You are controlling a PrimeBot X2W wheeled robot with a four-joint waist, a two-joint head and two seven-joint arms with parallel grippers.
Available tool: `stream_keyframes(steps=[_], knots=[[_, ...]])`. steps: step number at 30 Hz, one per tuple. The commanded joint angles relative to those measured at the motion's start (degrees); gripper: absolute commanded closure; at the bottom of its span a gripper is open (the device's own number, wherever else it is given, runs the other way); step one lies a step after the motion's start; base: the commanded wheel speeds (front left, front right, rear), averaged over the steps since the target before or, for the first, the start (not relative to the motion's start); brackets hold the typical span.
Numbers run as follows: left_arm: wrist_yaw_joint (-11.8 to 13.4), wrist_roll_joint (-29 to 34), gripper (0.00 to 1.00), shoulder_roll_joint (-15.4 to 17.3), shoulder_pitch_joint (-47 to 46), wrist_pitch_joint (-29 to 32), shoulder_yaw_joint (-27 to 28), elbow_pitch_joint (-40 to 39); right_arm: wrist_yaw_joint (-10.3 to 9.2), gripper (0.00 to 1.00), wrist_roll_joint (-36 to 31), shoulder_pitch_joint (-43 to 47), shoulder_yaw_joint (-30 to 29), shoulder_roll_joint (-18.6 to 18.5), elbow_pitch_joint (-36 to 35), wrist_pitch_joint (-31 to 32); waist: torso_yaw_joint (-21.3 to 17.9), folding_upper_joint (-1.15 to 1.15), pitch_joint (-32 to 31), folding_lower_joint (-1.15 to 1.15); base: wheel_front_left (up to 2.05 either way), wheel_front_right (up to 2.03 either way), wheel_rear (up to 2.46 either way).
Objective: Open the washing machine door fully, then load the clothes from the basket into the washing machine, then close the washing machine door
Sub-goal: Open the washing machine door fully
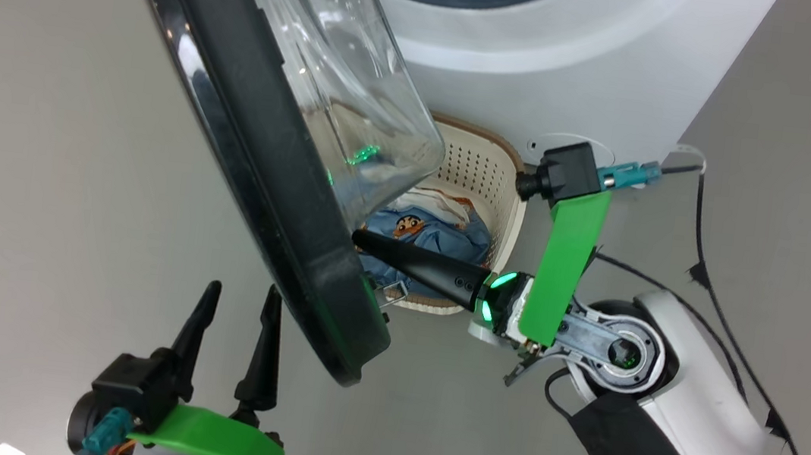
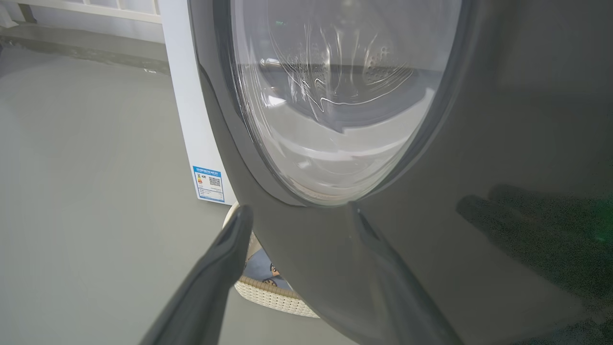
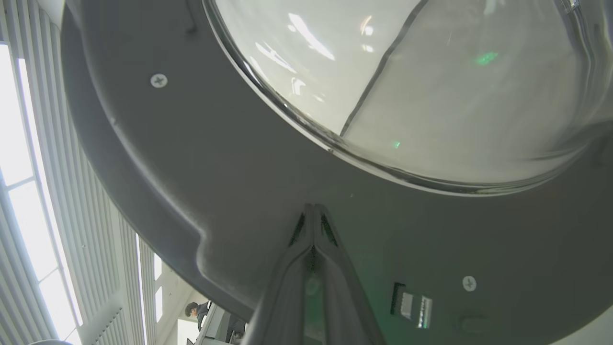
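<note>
The washing machine door point(image 1: 255, 142) stands swung out, edge-on along a diagonal from upper left to lower right, glass bulging over the basket point(image 1: 477, 171), while the right end effector point(image 1: 358, 237), tips pinched together and empty, touches its inner rim and the left end effector point(image 1: 244, 290) gapes wide, empty, outside it.

Door point(image 1: 254, 149) ajar; clothes point(image 1: 442, 239) in basket point(image 1: 484, 172), seemingly bundled.

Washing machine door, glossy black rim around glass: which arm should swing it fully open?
Probably right: the shut right gripper touches the washing machine door on its inner rim; the open left gripper sits outside it.
</note>
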Motion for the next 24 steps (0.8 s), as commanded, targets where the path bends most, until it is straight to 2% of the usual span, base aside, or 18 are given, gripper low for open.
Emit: stream_keyframes(steps=[1,24], knots=[[-0.2,-0.2,0.00,0.9,0.3,-0.4,2.2,-0.9,0.18,1.00,0.5,1.4,1.4,2.3,-1.5,-0.3,0.2,0.00,-0.8,0.00,0.00,0.00,0.00],[-2.8,0.3,0.00,0.9,2.1,-0.4,4.5,1.1,0.18,1.00,2.9,4.1,7.2,2.8,1.0,-6.5,0.7,0.00,-7.8,0.00,0.00,0.00,0.00]])
